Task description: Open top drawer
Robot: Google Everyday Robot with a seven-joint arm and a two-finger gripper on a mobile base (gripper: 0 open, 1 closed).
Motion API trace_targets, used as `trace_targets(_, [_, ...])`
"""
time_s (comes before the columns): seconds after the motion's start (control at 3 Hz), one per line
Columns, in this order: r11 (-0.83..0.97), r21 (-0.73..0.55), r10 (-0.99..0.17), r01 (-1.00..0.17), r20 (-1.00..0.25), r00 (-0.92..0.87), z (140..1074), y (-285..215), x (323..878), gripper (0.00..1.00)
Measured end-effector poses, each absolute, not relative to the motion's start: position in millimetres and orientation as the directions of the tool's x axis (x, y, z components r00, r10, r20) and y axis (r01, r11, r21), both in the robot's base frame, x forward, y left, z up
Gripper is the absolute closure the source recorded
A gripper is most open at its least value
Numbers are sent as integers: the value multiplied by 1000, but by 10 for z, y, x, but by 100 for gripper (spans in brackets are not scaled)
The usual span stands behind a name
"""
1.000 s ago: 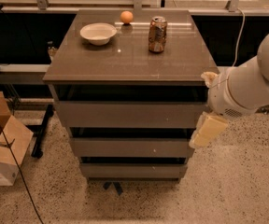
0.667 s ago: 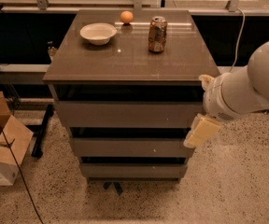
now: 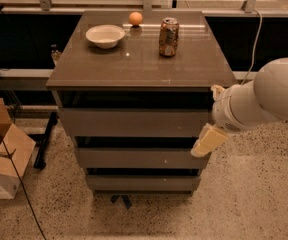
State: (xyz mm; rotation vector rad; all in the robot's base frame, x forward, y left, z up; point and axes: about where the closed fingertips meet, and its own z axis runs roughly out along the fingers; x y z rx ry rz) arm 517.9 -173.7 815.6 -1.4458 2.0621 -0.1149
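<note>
The cabinet stands in the middle of the frame. The top drawer [image 3: 134,122] is the widest front, a plain grey-brown panel directly under the surface [image 3: 144,66] and nearly as wide as it. It looks fully shut, and a dark strip of shadow runs between its upper edge and the slab above. With no handle on the panel, that gap is probably where a pull has to be taken.

The tool [image 3: 206,143] sits at centre right, at the drawer's lower right corner, where the panel meets the narrower middle front [image 3: 139,158]. It hangs down and to the left from the thick white arm [image 3: 264,101], which comes in from the right edge. Only a pale wedge of the tool shows against the cabinet, though it is spread wide open, and I cannot tell whether it touches the panel or only overlaps it in this view. It holds nothing I can see. Coming in at the side rather than head-on suggests it is after an edge to hook.

At the back of the surface stand a white bowl [image 3: 105,35], a small orange ball [image 3: 135,18] and a dented can [image 3: 168,30], all well away from the front edge. A sharp tug might still rock the can. The smallest front [image 3: 141,183] is at the bottom, and a cardboard box [image 3: 4,159] lies on the floor at lower left, out of the drawer's path.
</note>
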Motion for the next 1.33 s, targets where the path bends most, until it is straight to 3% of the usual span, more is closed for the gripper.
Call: trace_targets(1.33, [463, -293, -820, -837, -501, -278, 7579, -1714, 5630, 0])
